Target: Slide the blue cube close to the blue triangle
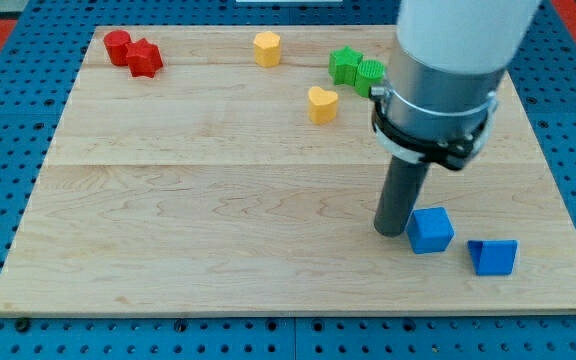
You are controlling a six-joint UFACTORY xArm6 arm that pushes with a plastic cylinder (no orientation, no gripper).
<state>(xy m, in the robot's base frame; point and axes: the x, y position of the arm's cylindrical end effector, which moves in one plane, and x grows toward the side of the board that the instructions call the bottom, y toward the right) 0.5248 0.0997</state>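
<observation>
- Blue cube [430, 229] sits near the blue triangle [494, 257], just up and to the view's left of it, a small gap between them.
- My tip [390, 232] touches the cube's left side, on the side away from the triangle.
- No claw on this rig, so nothing is held.
- Best finish, I judge: a short, slow nudge toward the triangle, stopping before contact knocks it off the counter [218, 220].

On the pale wooden board [218, 200] before me, I place everything from the yellow heart-shaped block [321, 103]. A yellow hexagonal block [266, 47] sits up and to the view's left of it. A green star-shaped block [345, 64] touches a ribbed green cylinder [369, 73], up and right. Far left, a red cylinder [118, 45] touches a red star-shaped block [145, 58].
</observation>
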